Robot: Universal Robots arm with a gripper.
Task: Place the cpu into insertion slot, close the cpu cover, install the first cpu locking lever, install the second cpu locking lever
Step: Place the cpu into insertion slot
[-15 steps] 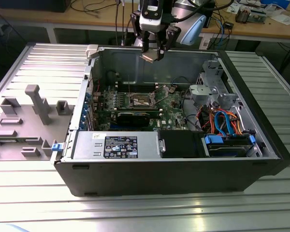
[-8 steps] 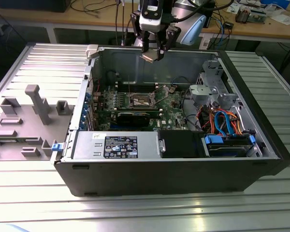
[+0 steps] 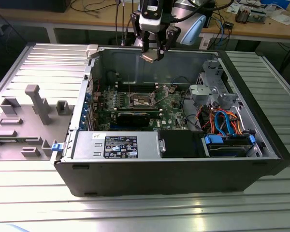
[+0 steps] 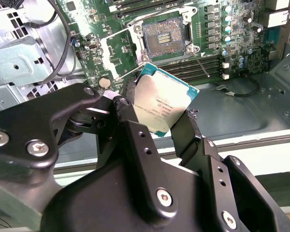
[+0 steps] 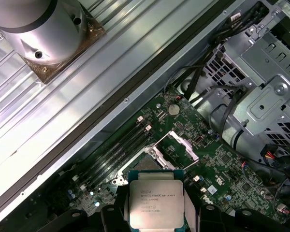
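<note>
Cpu in my gripper, well above the slot.

My gripper is closed on the cpu. One finger presses on each of two opposite edges, so the jaws stand only as far apart as the chip is wide. The cpu sits tilted between them, its silver top showing in both wrist views. It hangs well above the slot, clear of it and higher than the rim of the case. The slot lies uncovered on the green board, pin field bare inside its metal frame. The case rests on the ribbed counter.
</note>
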